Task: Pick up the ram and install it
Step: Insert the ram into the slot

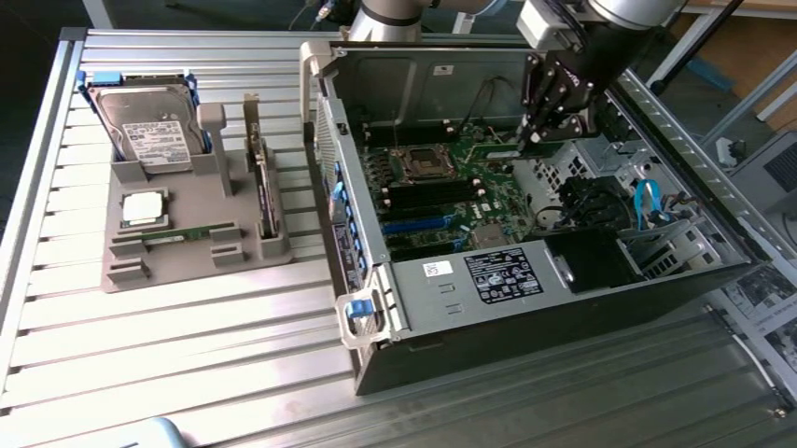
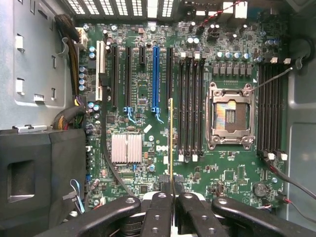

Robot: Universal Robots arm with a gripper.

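Ribbed bare-metal table (image 1: 187,355), daylight glare on it, with frame legs and floor past its far edge. An open computer case (image 1: 561,327) lies on its side at the exterior view's right. A gray holder (image 1: 174,271) sits well apart at the exterior view's left, carrying a hard drive (image 1: 147,131), a processor chip (image 1: 144,207) and a second green stick (image 1: 187,233) lying flat in a slot. We see the arm (image 1: 585,47) reaching down into the case. The gripper (image 2: 171,186) is pinched nearly closed, with only the ram (image 2: 171,143) between its fingers (image 2: 159,202). In the wrist view we see the ram edge-on as a thin line. Its long axis runs parallel to the black memory slots (image 2: 190,103), pointing away from the fingertips across the motherboard (image 2: 148,84). It sits just beside that slot bank, on the side away from the processor socket (image 2: 230,116), not lined up over a memory slot. We cannot tell whether the ram touches the board.
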